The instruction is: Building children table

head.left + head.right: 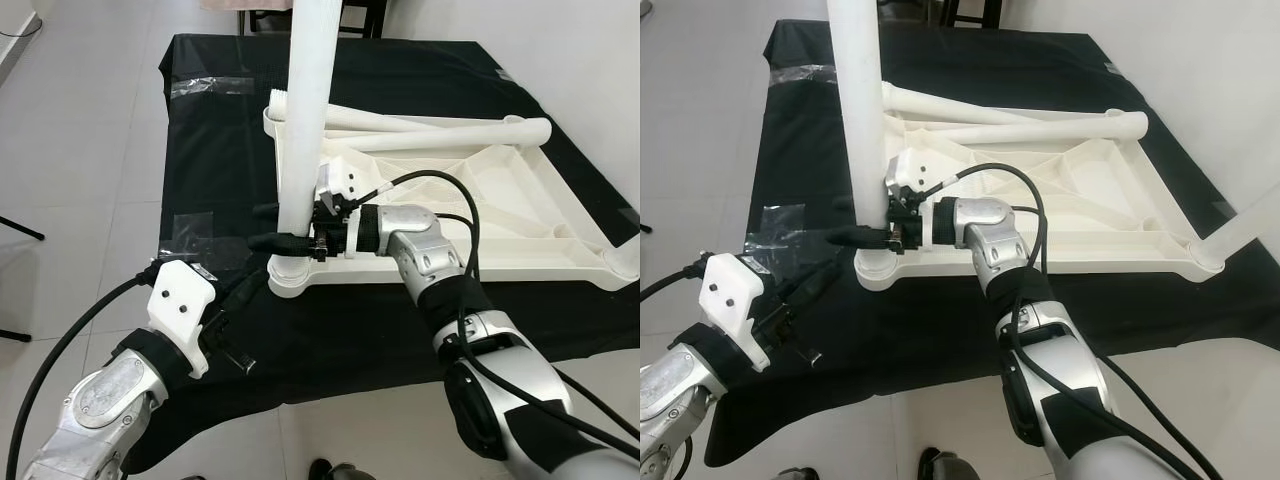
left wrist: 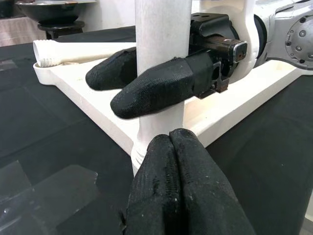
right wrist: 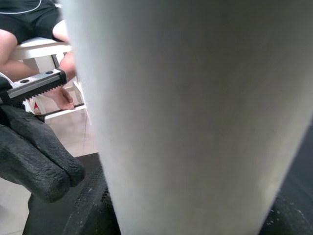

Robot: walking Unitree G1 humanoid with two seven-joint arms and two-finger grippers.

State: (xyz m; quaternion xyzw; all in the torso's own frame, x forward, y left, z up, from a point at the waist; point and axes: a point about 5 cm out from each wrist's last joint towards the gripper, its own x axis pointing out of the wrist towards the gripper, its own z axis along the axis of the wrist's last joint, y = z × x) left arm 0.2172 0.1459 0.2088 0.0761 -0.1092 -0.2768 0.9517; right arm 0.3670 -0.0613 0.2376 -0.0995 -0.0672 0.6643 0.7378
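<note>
Table leg (image 1: 305, 130): white plastic tube, upright in corner socket of upturned tabletop (image 1: 500, 215) on black cloth (image 1: 200, 130). Right gripper (image 1: 285, 228) clamps it low; left gripper (image 2: 183, 191) pinched empty nearby. Judge light, rigid, slick; you grip near base.

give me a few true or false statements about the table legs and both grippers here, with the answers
1. The right gripper is clamped around the upright leg. True.
2. The left gripper holds a table leg. False: its fingers are shut on nothing, near the corner socket.
3. The tabletop lies underside up on the black cloth. True.
4. Loose legs lie across the tabletop. True.
5. The upright leg stands at the tabletop's far corner. False: it stands at the near corner on the robot's left.
</note>
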